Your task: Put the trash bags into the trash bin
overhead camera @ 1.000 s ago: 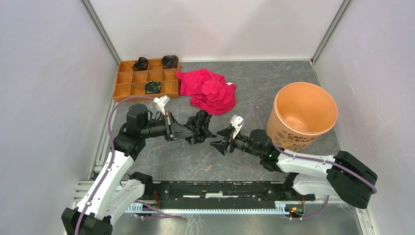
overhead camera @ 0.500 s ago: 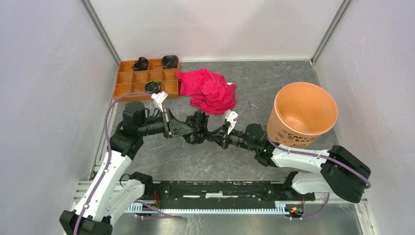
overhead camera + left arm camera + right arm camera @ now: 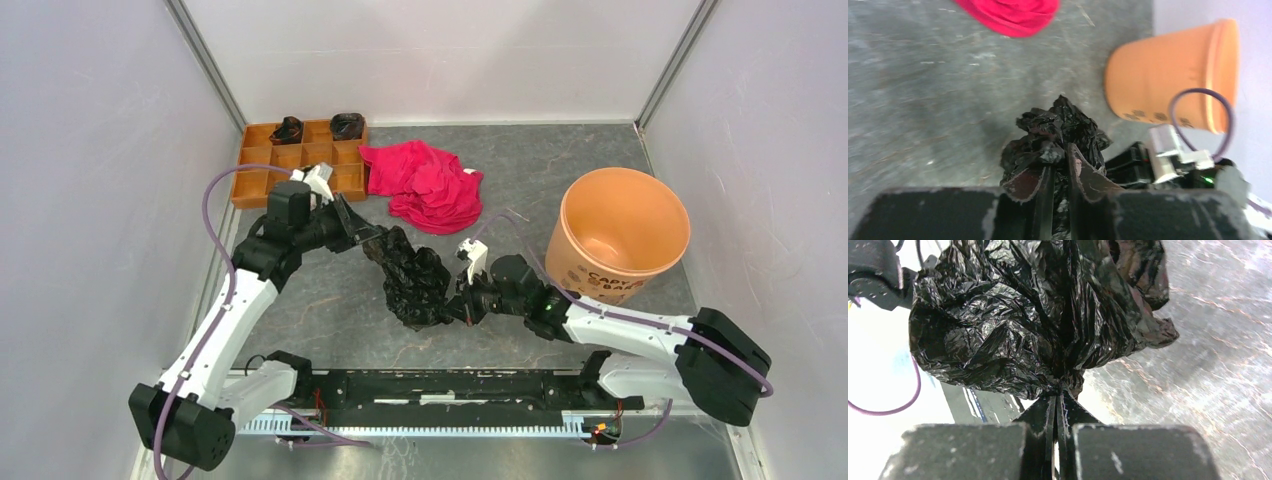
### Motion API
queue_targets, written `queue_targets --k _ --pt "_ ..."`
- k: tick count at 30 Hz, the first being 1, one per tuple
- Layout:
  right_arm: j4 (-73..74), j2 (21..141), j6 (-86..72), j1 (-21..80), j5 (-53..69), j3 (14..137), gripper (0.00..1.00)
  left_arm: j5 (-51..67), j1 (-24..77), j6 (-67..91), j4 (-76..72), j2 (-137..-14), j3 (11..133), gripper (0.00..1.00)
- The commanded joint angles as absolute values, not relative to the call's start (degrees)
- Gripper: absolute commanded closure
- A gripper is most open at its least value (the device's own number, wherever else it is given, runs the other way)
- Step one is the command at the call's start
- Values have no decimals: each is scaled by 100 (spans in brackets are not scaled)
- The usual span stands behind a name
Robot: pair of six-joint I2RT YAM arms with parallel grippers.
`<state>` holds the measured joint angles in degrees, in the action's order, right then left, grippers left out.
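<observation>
The left claw (image 3: 370, 242) is clamping the upper end of the black trash bag (image 3: 412, 285). The left wrist view is showing its two fingers pinched together on wrinkled film. The right claw (image 3: 453, 307) is gripping the bag's lower right edge, with its fingers pressed tight on a gathered fold, as the right wrist view is showing. The bag is hanging crumpled between both claws, outside the orange bin (image 3: 590, 275), to the left of it and well apart from it. Whether the bag is touching the table (image 3: 330, 310) cannot be told. The bin is standing upright on the table. A red cloth (image 3: 425, 185) is lying left of the bin and further back. A compartment tray (image 3: 262, 158) is sitting further left of the bin than the cloth.
</observation>
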<state>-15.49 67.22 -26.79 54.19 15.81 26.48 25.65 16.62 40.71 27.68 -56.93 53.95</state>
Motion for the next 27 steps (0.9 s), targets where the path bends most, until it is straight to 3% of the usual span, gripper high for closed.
queue_targets --k 1,2,3,6,10,14,17,19,24,27 --pt "-456 6574 -2835 5241 1342 3216 100 862 1661 3371 3328 -5539 5649 87" --pt "-339 6545 -2671 5243 1300 3262 100 526 1659 3280 3487 -5441 5682 96" --pt "-168 6531 -2439 5242 1239 3314 100 270 1661 3158 3634 -5350 5720 98" --pt "575 6616 -1763 5247 781 3465 100 55 1661 2909 3855 -5024 5750 98" --pt "1410 6966 -1084 5239 183 3821 99 611 1661 2808 3830 -4746 5605 97" --pt "2058 7169 -846 5352 -934 4298 78 1442 1661 2952 3655 -4932 5466 98" --pt "2351 7165 -713 5538 -1344 4570 50 1799 1661 2985 3563 -5141 5515 98" --pt "2363 7014 -668 5590 -1082 4592 37 1762 1660 2950 3526 -5183 5564 98" --pt "1860 6047 -949 5586 -800 4245 16 1734 1659 2872 3446 -5162 5519 98" --pt "1463 5648 -1224 5510 -1481 4133 11 1715 1661 2832 3446 -5173 5421 98"
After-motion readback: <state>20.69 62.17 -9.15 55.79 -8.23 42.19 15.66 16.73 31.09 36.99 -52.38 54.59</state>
